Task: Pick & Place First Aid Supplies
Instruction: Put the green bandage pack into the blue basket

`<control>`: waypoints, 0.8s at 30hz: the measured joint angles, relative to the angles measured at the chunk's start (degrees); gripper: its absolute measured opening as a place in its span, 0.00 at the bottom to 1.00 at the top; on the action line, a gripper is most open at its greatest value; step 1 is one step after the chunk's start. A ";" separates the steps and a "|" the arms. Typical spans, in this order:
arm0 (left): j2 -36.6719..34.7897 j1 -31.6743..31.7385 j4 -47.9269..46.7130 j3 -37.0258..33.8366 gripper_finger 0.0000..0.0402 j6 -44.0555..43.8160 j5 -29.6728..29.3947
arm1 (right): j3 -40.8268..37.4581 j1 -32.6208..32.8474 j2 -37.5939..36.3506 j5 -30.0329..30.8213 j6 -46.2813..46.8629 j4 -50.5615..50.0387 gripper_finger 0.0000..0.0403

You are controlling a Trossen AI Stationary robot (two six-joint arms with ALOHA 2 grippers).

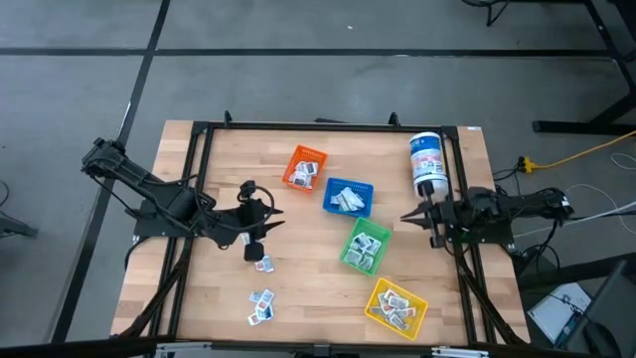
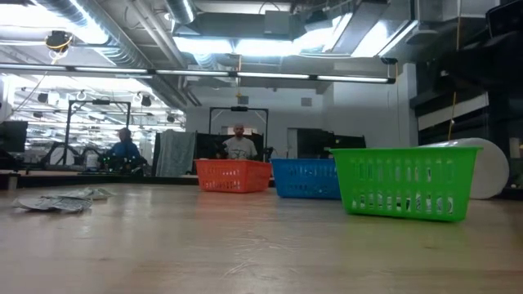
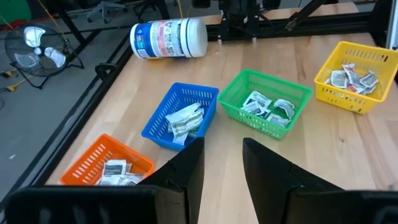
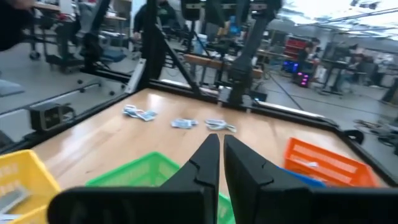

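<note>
— Four bins are sitting in a diagonal row on the table [image 1: 209, 308]: orange bin [image 1: 304, 168] farthest, then blue bin [image 1: 348, 197], green bin [image 1: 366, 246], and yellow bin [image 1: 397, 306] nearest. All are holding first aid packets, though their print is too small to read from above.

— Are any packets lying loose?

— A few loose packets [image 1: 261, 306] are lying flat on the wood at the near left, and a few more are lying just beside and under the left gripper [image 1: 270, 218]. I cannot tell which way their long sides are running. From table height they are showing only as a thin pale heap at the left.

— What are the grippers doing?

— The left gripper is hanging over the table's left middle, its fingers [image 3: 189, 171] standing apart with nothing between them. The right gripper [image 1: 407, 217] is waiting at the right edge, beside the white canister [image 1: 427, 164], its fingers [image 4: 205, 163] pressed nearly together and holding nothing.

— What is hidden?

— From table height the yellow bin is out of view, the canister is peeking out half hidden behind the green bin, and only the right arm is showing. The canister is lying on its side, its long axis running near to far. Two people are sitting far back in the room, too blurred to say more.
</note>
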 joint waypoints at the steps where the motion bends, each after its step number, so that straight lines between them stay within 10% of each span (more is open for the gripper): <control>1: 0.00 0.00 0.00 0.00 0.26 -0.42 0.00 | 0.00 -0.63 0.00 0.00 -0.08 0.02 0.06; 8: -0.02 0.04 -0.23 0.00 0.26 -4.10 1.94 | 0.00 -3.42 0.98 -0.05 0.37 0.01 0.06; 16: 3.22 1.79 -1.46 0.02 0.26 -10.16 19.62 | 0.00 -3.44 1.95 -0.07 -0.42 0.00 0.06; 24: 9.08 2.00 -17.04 0.02 0.26 -18.89 17.06 | 0.00 -3.42 1.95 -0.07 -0.45 0.00 0.06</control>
